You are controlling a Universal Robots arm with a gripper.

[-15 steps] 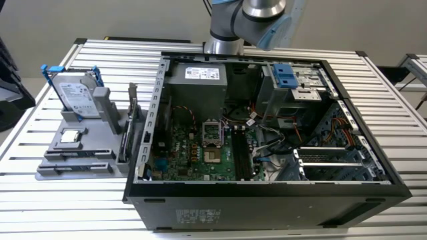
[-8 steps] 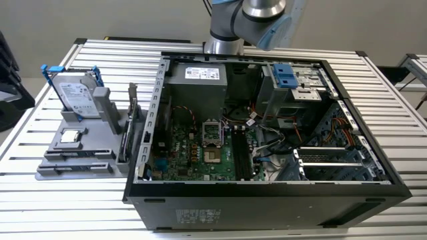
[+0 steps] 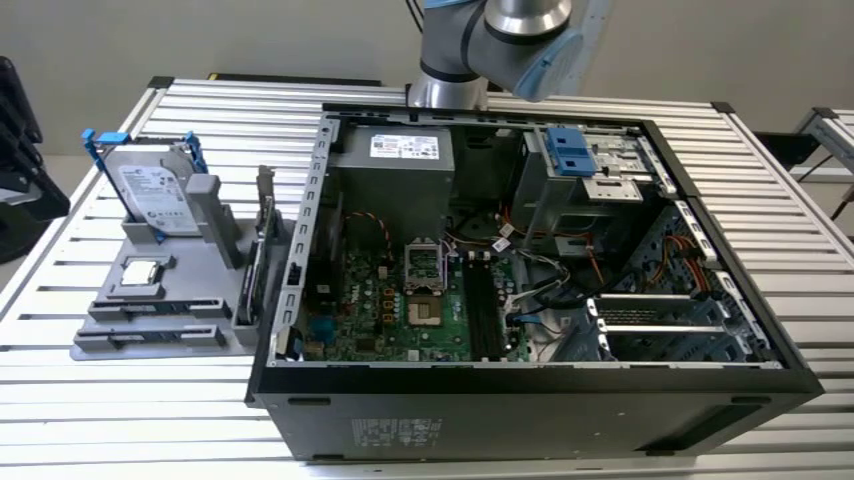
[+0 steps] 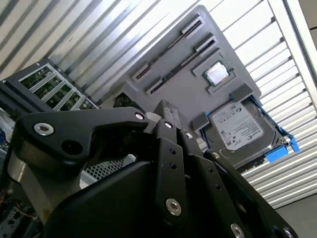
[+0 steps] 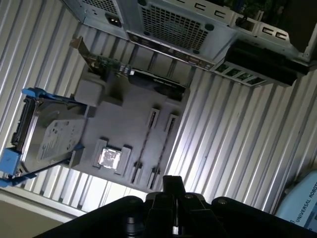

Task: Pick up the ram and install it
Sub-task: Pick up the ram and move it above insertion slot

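- Over on the gray holder (image 3: 200, 290) is where the ram (image 5: 145, 145) sits: a thin stick standing edge-on in one of the holder's long slots. I read it as the slot nearer the chip, but honestly I can't tell for sure which of the two it's in.
- The hand (image 5: 173, 182) is well apart from the ram, nothing touching. In the first wrist view its tip lines up with the holder's edge by the slot ends, with plenty of air between them.
- The hand looks closed on itself, gripping nothing.
- The arm (image 3: 501, 35) hangs high at the left edge of the exterior view, off to the side of the holder by the hard drive. Both wrist views look down at the holder at a slant.
- Counting what's on the holder:
  - one hard drive (image 3: 158, 195) in a blue frame, propped up at the end away from the slots
  - one square processor chip (image 3: 140, 275) lying flat between the drive and the slots
  - one upright card (image 5: 153, 79) with a metal bracket, along the holder's side nearest the case
  - two long slots side by side
- One case, lid off with the motherboard showing, sits just beside the holder on the exterior view's right.
- Holder and case both rest on the slatted metal bench (image 3: 160, 400).
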